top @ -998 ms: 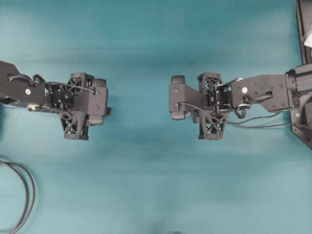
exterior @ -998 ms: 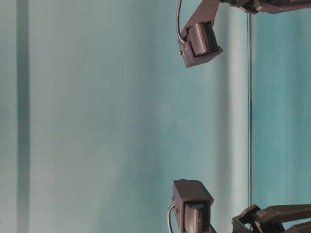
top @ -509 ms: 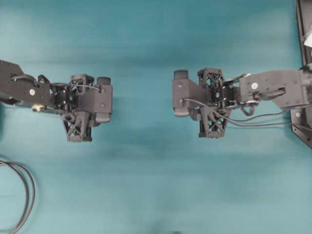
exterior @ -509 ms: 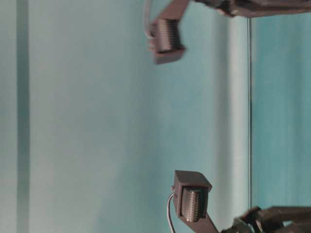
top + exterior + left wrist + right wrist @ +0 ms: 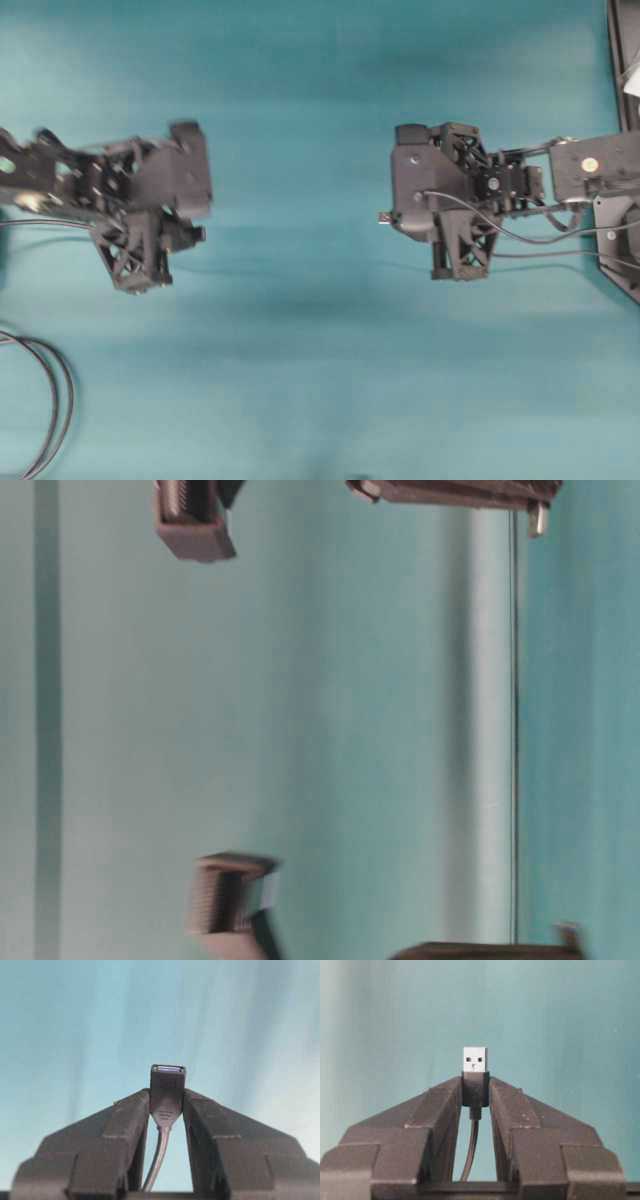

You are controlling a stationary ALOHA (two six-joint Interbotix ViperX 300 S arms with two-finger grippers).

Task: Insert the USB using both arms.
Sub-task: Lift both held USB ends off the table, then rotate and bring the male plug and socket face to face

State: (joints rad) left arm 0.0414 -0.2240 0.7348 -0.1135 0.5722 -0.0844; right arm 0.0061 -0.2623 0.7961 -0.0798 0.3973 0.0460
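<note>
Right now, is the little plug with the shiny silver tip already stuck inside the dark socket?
No, the silver-tipped plug sits alone between the right fingers, with only teal background around its tip.

From overhead, my left arm (image 5: 60,185) is smeared with blur and cut off at the left edge, and my fingertips poke out to the right below my own housing. My right arm (image 5: 560,185) runs off the right edge. The looped black cables (image 5: 50,400) leave the frame at the lower left. At table level, 2 blurred dark blocks (image 5: 195,520) show, the upper cropped by the top edge; I cannot tell which arm either belongs to.
</note>
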